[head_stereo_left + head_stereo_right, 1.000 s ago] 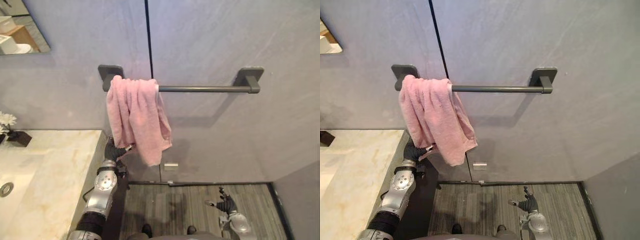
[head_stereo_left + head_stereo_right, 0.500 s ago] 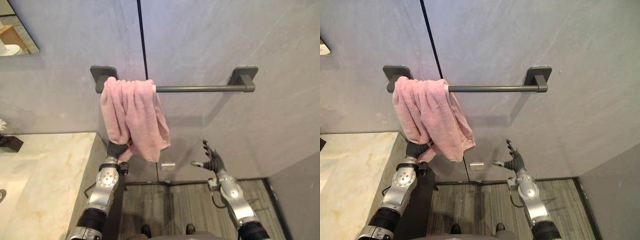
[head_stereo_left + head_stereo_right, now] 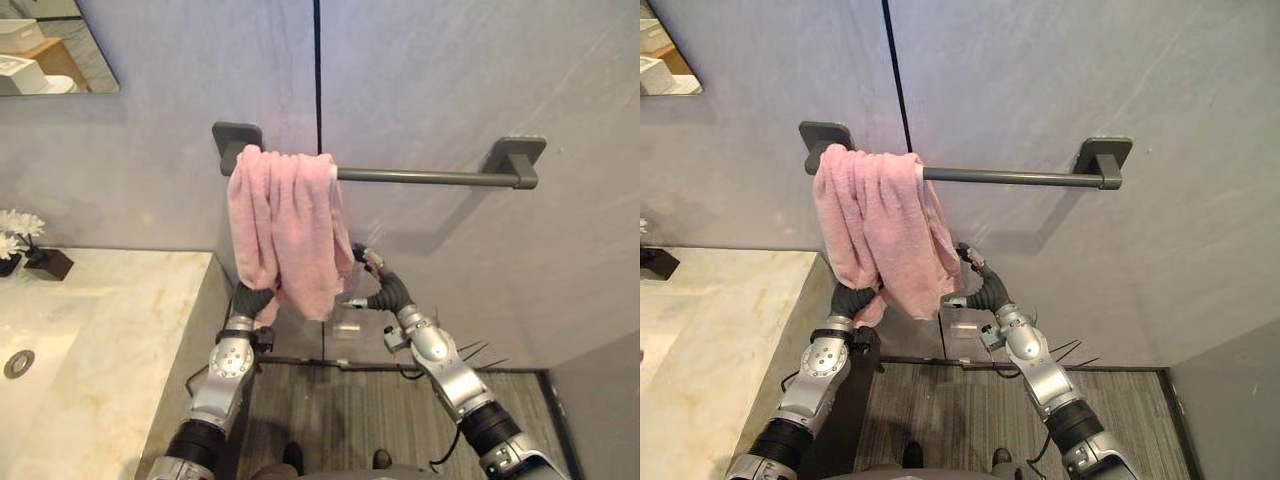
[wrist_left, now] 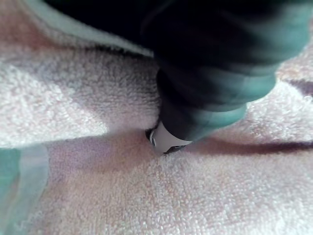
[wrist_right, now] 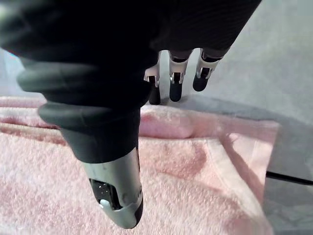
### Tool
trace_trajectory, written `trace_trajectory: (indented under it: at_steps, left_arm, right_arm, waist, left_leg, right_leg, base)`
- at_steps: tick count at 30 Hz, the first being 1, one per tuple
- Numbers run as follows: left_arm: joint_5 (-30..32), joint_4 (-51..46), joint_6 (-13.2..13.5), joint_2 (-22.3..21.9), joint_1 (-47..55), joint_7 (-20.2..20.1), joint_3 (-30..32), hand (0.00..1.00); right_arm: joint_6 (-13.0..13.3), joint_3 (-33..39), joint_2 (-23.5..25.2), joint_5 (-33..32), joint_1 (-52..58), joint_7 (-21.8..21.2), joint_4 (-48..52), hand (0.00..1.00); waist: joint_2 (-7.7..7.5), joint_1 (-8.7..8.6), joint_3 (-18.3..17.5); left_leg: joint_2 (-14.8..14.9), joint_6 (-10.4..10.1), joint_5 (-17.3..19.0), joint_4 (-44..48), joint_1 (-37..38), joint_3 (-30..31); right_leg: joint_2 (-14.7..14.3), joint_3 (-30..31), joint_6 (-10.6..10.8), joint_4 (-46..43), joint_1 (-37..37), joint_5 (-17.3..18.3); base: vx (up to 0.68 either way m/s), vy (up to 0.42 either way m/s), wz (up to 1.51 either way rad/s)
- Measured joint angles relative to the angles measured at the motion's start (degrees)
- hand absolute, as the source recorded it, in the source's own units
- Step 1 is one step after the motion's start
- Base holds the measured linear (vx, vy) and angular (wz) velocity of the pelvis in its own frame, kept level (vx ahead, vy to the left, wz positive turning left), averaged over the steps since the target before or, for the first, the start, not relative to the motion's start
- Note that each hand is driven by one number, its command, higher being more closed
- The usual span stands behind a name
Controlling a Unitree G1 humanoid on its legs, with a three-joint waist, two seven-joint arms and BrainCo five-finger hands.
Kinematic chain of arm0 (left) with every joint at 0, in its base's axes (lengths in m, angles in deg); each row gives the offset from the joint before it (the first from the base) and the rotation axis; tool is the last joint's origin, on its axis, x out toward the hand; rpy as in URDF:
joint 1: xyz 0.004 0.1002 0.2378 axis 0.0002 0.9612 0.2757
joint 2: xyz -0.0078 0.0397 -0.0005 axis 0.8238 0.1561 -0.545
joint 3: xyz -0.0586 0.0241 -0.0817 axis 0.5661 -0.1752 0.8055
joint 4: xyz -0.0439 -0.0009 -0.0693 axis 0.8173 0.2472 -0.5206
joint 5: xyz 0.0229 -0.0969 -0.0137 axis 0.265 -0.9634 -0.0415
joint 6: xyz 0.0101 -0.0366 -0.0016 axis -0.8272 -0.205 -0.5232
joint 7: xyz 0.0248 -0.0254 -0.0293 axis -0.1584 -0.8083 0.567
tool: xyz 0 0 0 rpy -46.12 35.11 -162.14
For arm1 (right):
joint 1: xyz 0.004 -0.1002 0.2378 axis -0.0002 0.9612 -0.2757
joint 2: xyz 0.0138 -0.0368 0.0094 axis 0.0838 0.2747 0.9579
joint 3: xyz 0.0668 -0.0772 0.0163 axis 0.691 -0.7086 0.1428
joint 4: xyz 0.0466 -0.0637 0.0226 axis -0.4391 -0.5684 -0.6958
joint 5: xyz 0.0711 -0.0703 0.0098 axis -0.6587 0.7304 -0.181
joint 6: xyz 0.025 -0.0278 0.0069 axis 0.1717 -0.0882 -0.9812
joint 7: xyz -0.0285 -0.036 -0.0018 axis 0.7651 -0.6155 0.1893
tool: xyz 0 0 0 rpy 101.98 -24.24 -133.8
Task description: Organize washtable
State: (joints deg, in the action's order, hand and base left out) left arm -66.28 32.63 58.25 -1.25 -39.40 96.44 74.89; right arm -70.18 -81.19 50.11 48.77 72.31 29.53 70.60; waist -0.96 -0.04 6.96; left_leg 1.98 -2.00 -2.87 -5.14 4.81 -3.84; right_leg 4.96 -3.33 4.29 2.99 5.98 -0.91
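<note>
- The towel [image 3: 285, 230] hung bunched at one end of the bar [image 3: 430, 177], above both hands; likely due for spreading.
- Left hand [image 3: 250, 300] sat under its hem, fingers buried in cloth; grip could not be told.
- Right hand [image 3: 383, 290] stood spread wide just beside the hem, probably to catch it.

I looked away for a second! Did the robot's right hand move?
Yes. The right hand rose from down by the floor toward the towel rail, and is now beside the pink towel.
</note>
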Motion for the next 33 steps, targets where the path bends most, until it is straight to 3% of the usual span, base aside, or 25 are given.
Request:
trace_trajectory:
  at_steps: [1,3,13,28,33]
  left_arm:
    - [0.0,0.0,0.0,-0.3,0.0,0.0,-0.1,1.00]
    - [-0.2,0.0,0.1,-0.3,0.0,0.0,-1.3,1.00]
    - [-0.6,0.0,0.5,-0.6,0.0,0.0,-1.4,1.00]
    - [-0.5,-1.9,0.9,-1.1,0.3,-2.6,-1.4,1.00]
    - [-0.4,-3.6,1.0,-2.5,0.6,-3.9,-1.6,1.00]
  right_arm:
    - [-0.1,-0.5,0.5,0.0,-0.8,0.0,-1.2,1.00]
    - [-0.1,-1.5,1.7,-0.1,-2.0,0.1,-4.1,1.00]
    - [-0.2,-3.3,3.7,-1.6,-3.8,0.8,-7.6,1.00]
    - [-0.1,5.2,4.4,-1.5,-1.9,-0.5,-7.2,1.00]
    - [0.0,8.2,5.0,-1.5,0.4,-0.7,-4.7,1.00]
  waist:
    - [0.01,0.22,0.0]
    - [0.01,0.92,0.0]
    - [-0.42,1.00,-0.5]
    - [-0.39,0.67,-0.5]
    - [-0.27,-0.51,-0.4]
  left_leg:
    - [0.0,-0.1,-0.2,-0.1,-0.1,0.2]
    - [0.0,-0.1,-0.5,-0.2,-0.3,0.9]
    - [-0.1,-0.2,-1.3,-0.3,-1.2,2.7]
    - [-0.2,-0.3,-1.5,-0.4,-1.1,2.2]
    - [0.0,-0.3,-1.4,-0.4,-0.9,1.7]
  right_leg:
    - [0.0,-0.2,0.0,-0.1,-0.1,0.0]
    - [-0.1,-0.8,-0.1,-0.4,-0.1,0.1]
    - [0.0,-2.6,-0.1,-1.0,-0.3,0.3]
    - [-0.1,-2.7,-0.1,0.2,-0.3,0.1]
    - [-0.2,-2.0,-0.1,0.1,-0.2,0.0]
  base:
    - [-0.05,-0.028,0.13]
    - [-0.05,-0.029,0.15]
    - [-0.05,-0.016,0.11]
    - [-0.01,-0.010,-0.01]
    - [-0.02,-0.010,-0.05]
